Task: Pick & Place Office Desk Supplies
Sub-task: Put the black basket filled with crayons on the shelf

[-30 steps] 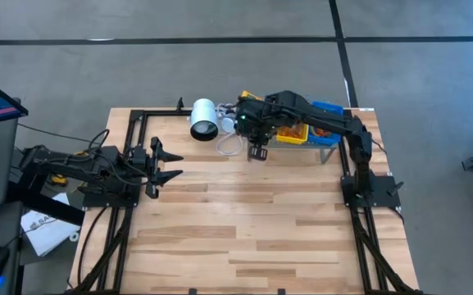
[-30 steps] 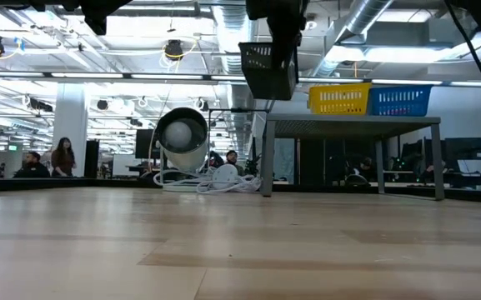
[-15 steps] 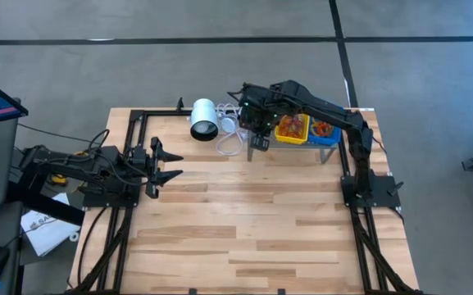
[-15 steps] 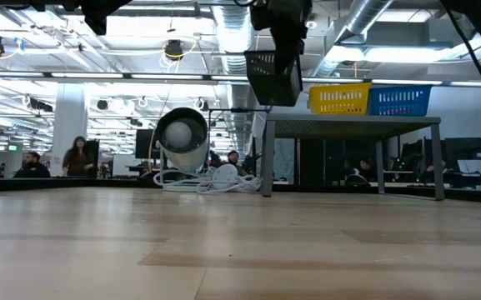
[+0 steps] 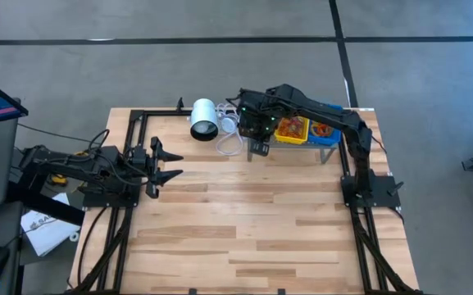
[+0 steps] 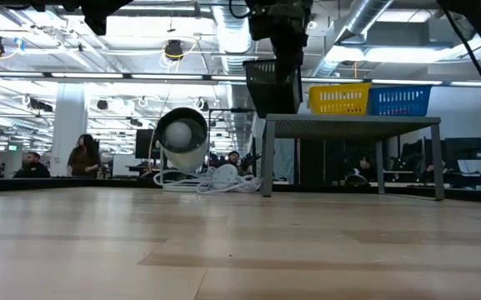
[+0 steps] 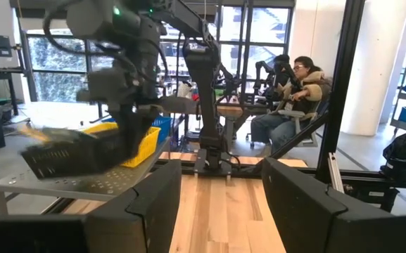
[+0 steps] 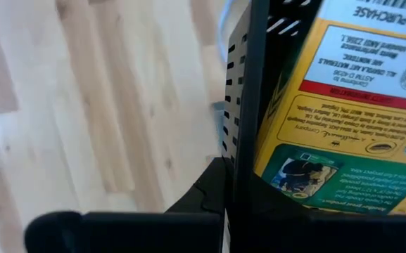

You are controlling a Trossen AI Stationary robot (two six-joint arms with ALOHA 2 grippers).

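Note:
My right gripper [image 5: 258,136] is at the table's far side, shut on a black perforated bin [image 6: 273,86] that hangs in the air at the left end of the grey stand [image 6: 353,123]. A yellow-and-green packet [image 8: 336,105] lies inside the black bin. A yellow bin [image 5: 293,129] with red and orange rubber bands and a blue bin [image 6: 398,101] stand on the stand's top. My left gripper [image 5: 167,164] waits open at the table's left side. My right gripper [image 8: 241,176] holds the black bin by one side wall [image 8: 248,105], near its rim, with one finger [image 8: 210,190] outside and the other inside. It comes from above [image 6: 278,37], pointing down. The bin is lifted clear and hangs below the fingers, slightly tilted.
A white cylinder [image 5: 204,119] lies on its side to the left of the stand, its white cable [image 5: 229,144] coiled on the table between them. Black frame rails [image 5: 129,131] run along the table's left, far and right sides. People sit in the room beyond.
My right gripper has come down a little with the black bin and moved slightly toward the stand. Its arm has swung toward the far edge, uncovering the yellow bin and its rubber bands. The bin stays held and clear of the table.

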